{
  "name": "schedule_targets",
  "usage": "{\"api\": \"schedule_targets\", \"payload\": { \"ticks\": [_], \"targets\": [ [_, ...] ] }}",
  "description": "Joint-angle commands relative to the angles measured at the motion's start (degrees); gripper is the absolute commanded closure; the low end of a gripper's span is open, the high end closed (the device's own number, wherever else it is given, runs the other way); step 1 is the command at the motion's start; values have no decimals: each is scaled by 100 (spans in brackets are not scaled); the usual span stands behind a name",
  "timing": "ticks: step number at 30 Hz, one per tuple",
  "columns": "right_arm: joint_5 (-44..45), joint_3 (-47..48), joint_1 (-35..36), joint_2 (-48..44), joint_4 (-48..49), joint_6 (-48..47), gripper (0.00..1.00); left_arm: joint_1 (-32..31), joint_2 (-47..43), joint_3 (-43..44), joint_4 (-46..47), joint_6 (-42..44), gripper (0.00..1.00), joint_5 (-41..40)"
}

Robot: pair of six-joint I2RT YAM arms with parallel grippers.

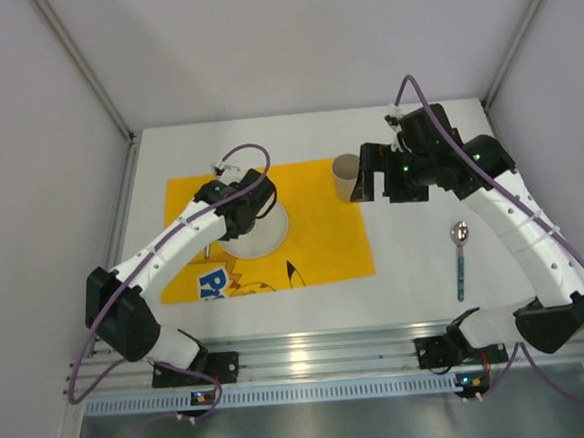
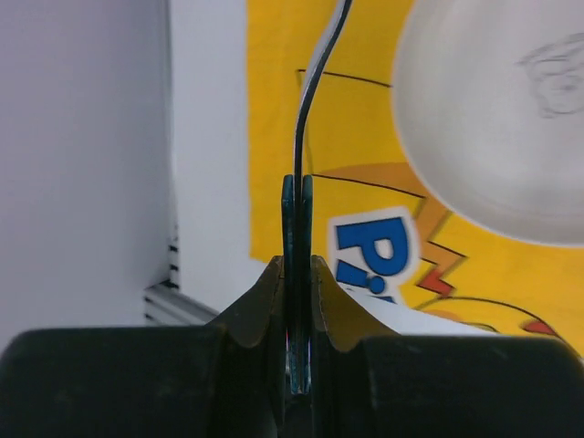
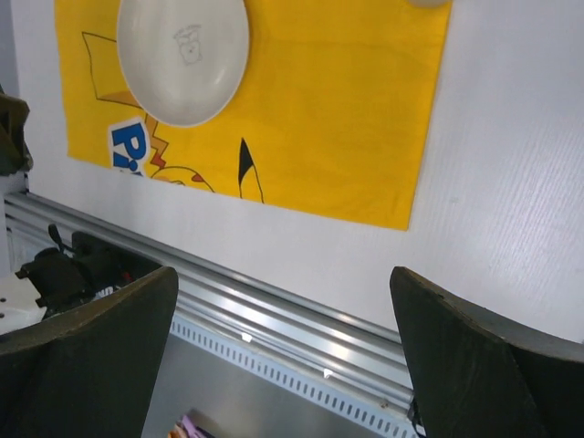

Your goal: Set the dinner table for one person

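Firmly, left gripper [image 2: 297, 265] clamped on thin utensil [image 2: 310, 100] handle; arm bent over yellow mat [image 1: 322, 217], wrist beside plate [image 1: 263, 236]. Right gripper [image 3: 283, 274] fingers wide apart, arm stretched far, near cup [image 1: 346, 178]. Spoon [image 1: 460, 257] lies right of mat on white table [image 1: 416, 270].

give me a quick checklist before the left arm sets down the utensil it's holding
1. Left gripper shut on the utensil: ok.
2. Which utensil it is: cannot tell, its head is out of view.
3. Plate sits on the yellow mat: ok.
4. Mat left of the plate is free: ok.
5. Right gripper open, holding nothing: ok.
6. Spoon lies on the dinner table, right of the mat: ok.
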Motion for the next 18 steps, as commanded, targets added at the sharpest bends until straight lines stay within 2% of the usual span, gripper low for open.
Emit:
{"api": "schedule_targets", "payload": {
  "ticks": [1,8,12,18],
  "targets": [
    [-228,-262,-178,-303,148,-249,0,513,286,-350,-150,516,100,-999],
    [-369,-641,-336,-611,122,-416,0,1278,629,-1194,1413,1237,100,-982],
    [-422,-877,-451,-716,52,-539,0,1420,867,-1616,2081,1588,100,-1141],
    [-545,-1036,-600,-743,-10,-724,0,1499,1262,-1907,2820,1572,100,-1246]
  ]
}}
